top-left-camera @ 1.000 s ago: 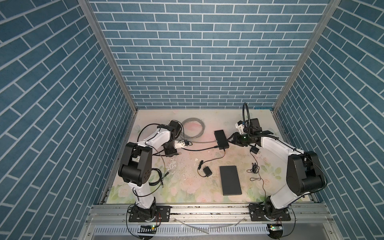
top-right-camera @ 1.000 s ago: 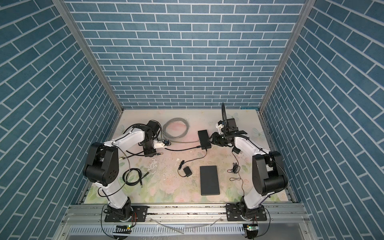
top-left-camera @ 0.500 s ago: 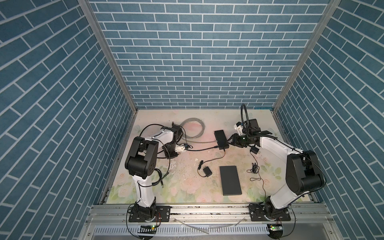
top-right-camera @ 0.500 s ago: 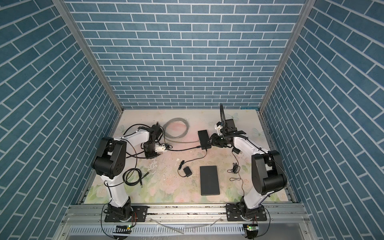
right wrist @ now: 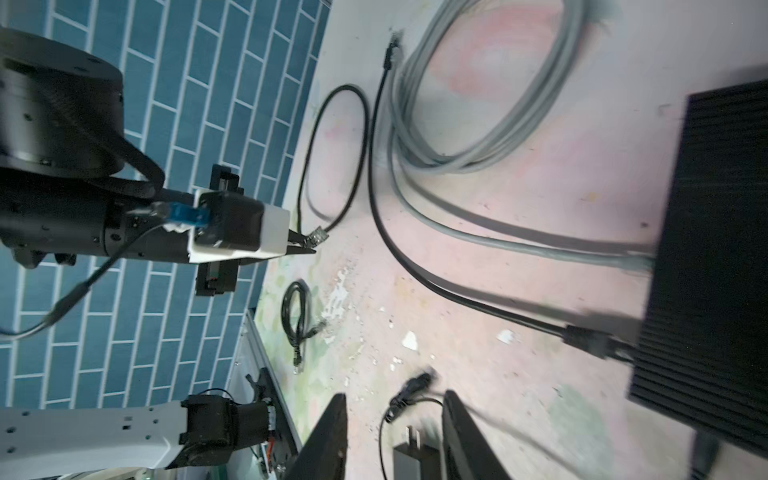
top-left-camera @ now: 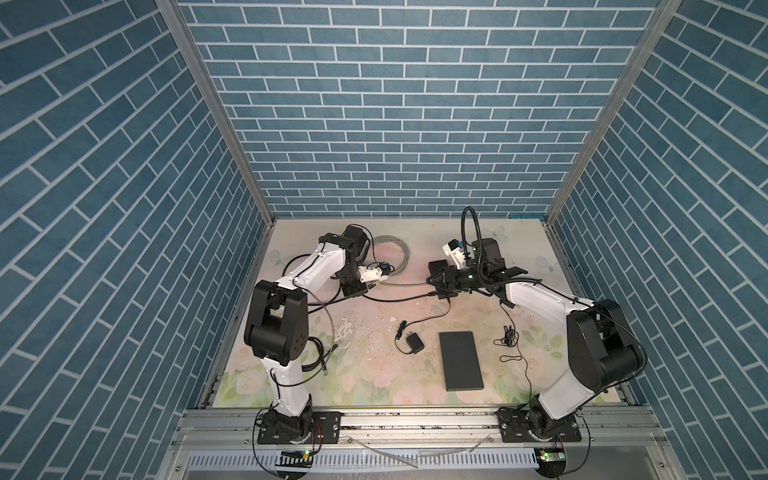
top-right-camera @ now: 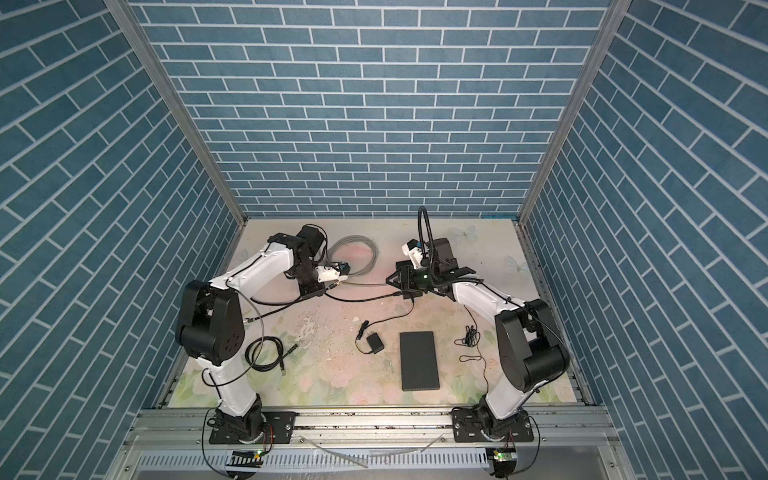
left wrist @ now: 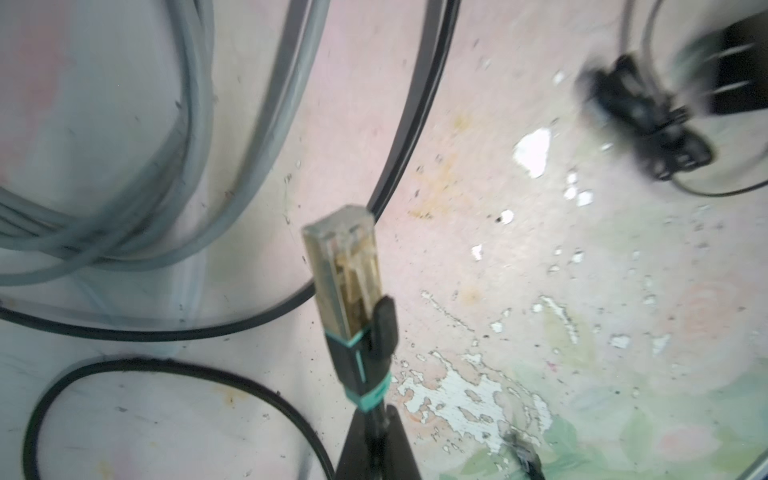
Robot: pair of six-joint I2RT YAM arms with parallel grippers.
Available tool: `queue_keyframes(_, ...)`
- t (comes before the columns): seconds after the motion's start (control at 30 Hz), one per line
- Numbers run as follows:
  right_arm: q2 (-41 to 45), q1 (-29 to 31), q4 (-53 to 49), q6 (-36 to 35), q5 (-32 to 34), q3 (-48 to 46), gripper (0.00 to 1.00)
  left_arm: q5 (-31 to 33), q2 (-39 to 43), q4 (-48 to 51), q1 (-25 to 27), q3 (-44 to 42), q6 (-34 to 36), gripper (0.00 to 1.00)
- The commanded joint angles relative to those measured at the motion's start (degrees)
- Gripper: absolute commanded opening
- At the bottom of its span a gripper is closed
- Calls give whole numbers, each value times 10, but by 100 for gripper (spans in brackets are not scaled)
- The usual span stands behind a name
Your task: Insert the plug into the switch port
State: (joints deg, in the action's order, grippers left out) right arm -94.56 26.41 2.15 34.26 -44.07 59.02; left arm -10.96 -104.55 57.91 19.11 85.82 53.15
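Observation:
The plug point(left wrist: 343, 266) is a clear network connector with a black and teal boot. My left gripper point(left wrist: 378, 419) is shut on its black cable just behind the boot, and the plug sticks out past the fingertips above the mat. In both top views the plug point(top-left-camera: 375, 284) point(top-right-camera: 335, 284) hangs left of the switch. The switch point(right wrist: 706, 270) is a black ribbed box with a grey cable point(right wrist: 519, 245) and a black flat cable point(right wrist: 478, 299) plugged into its side; its ports face the left arm. My right gripper point(right wrist: 395, 440) stands open beside the switch point(top-left-camera: 437, 266), nothing between its fingers.
A grey cable coil point(top-left-camera: 395, 253) lies behind the left gripper. A flat black box point(top-left-camera: 461, 365), a power adapter point(top-left-camera: 414, 344) and a thin tangled cord point(top-left-camera: 509, 334) lie nearer the front. A black cable coil point(top-right-camera: 266, 353) lies by the left arm's base.
My left gripper has closed on the cable behind the plug, and the left arm has shifted its elbow. The right arm has moved up and to the left.

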Motion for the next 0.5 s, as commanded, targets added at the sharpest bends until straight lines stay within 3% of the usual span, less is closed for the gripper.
queue_keyframes(0.0, -24, 19, 183, 144, -27, -32, 39, -74, 8, 29, 7, 22, 35, 0)
queue_keyframes(0.17, -64, 46, 345, 271, -27, -55, 39, -151, 4, 21, 8, 38, 76, 4)
queue_keyframes(0.27, -85, 55, 429, 323, -34, -68, 39, -165, -8, 21, 8, 48, 82, 4)
queue_keyframes(0.47, -83, 81, 434, 296, -31, -70, 39, -172, -41, 46, 9, 75, 87, 5)
